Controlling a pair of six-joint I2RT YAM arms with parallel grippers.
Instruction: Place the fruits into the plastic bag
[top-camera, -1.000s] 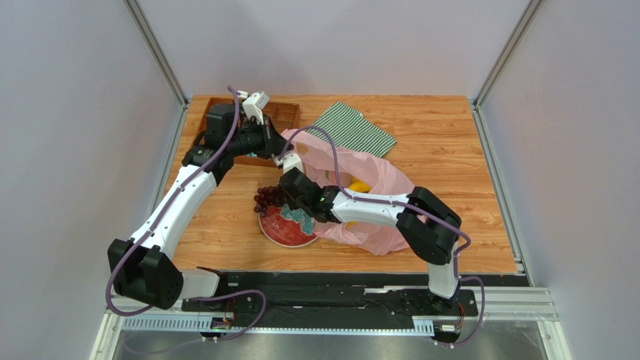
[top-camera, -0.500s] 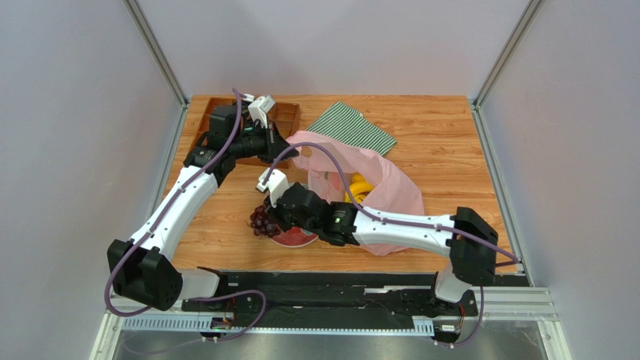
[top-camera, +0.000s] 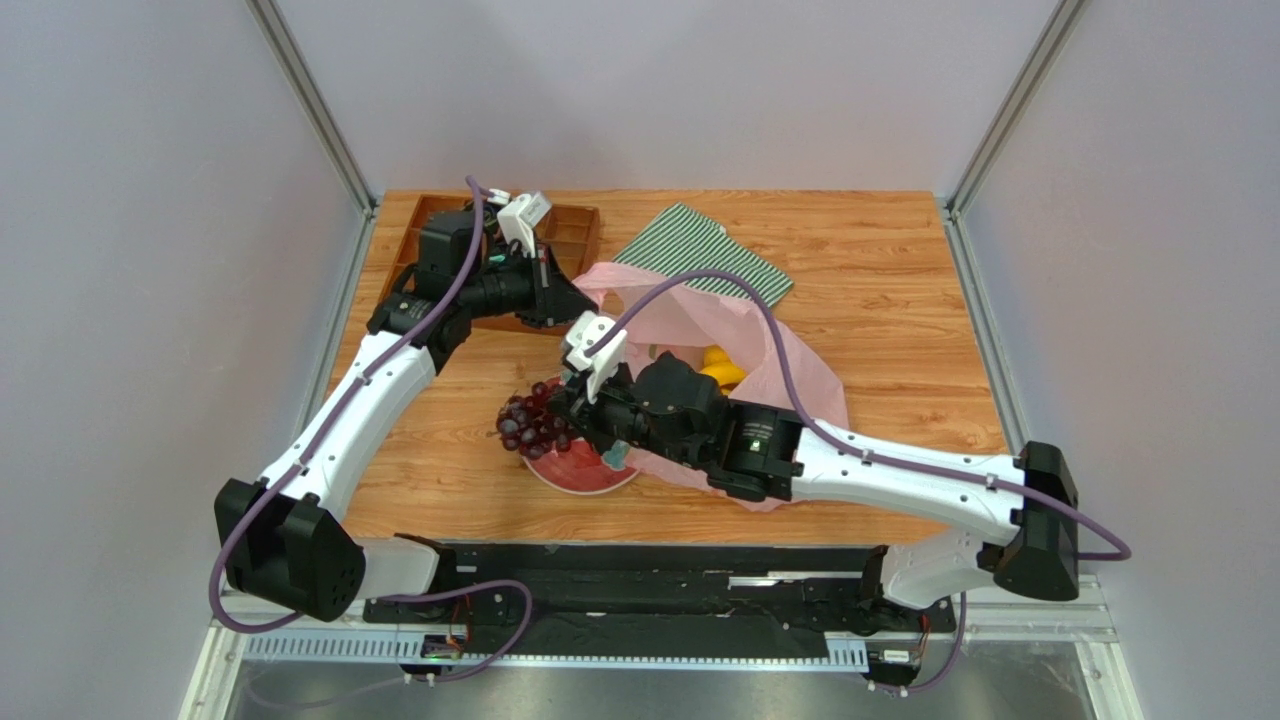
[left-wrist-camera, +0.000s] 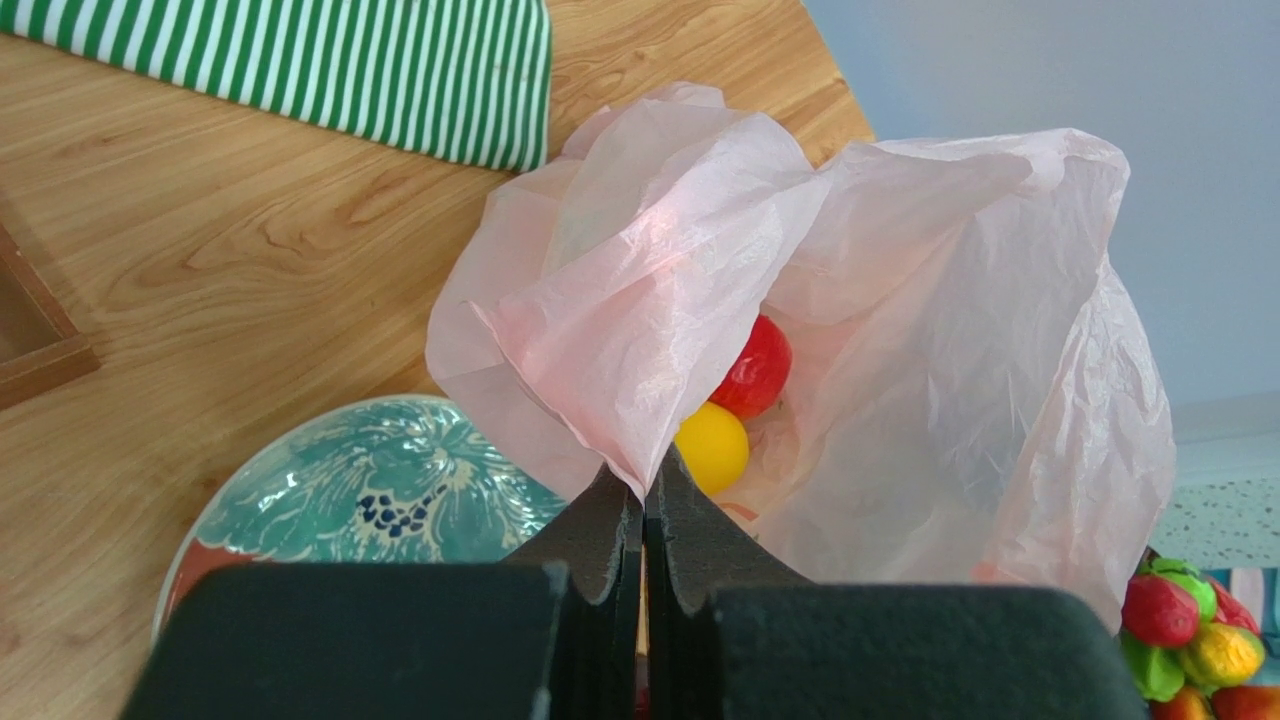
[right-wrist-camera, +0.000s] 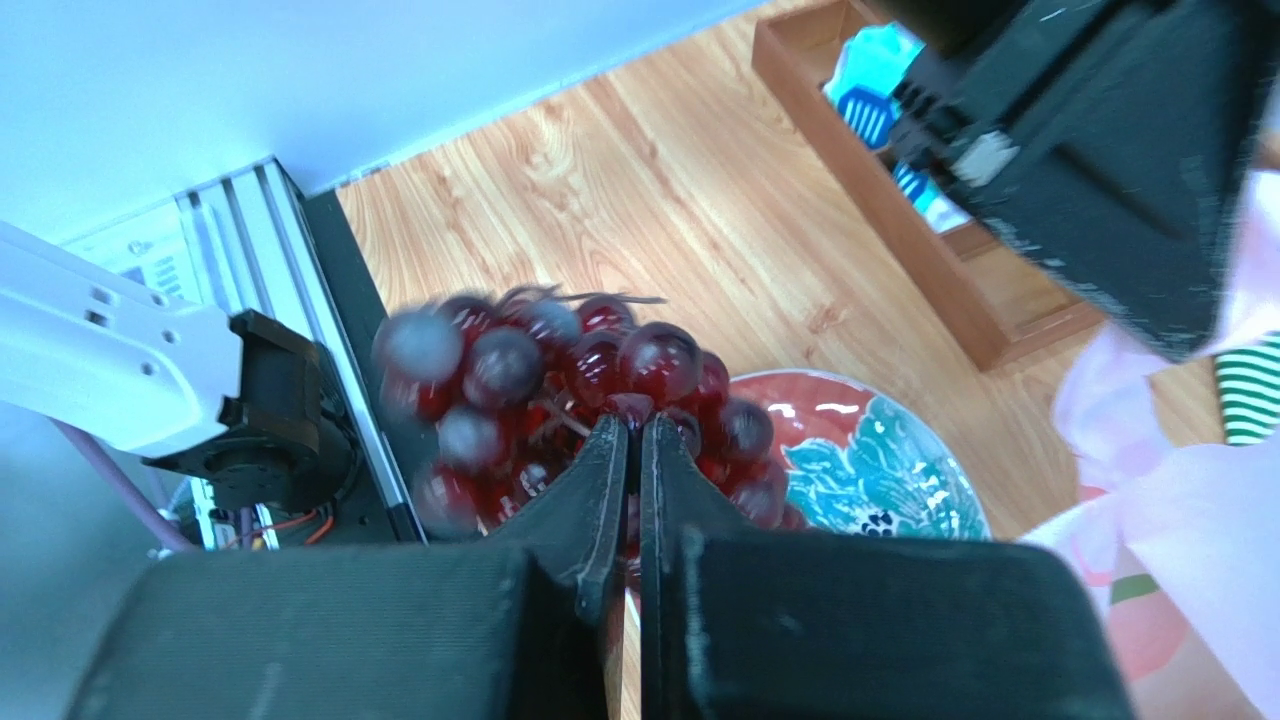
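Overhead camera looks down from behind; 2 close wrist cameras share the plate (left-wrist-camera: 346, 488).

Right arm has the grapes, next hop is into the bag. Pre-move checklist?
1. Grip: right gripper shut on the dark purple grape bunch: ok.
2. No grapes hanging loose: cannot tell, bunch is blurred.
3. Left gripper pinching the rim of the translucent pink plastic bag: ok.
4. Bag mouth open, round red fruit and round yellow fruit visible inside: ok.
5. Bunch off the red plate with teal floral pattern: ok, appears lifted.
6. Clearance over the raised rim: cannot tell.
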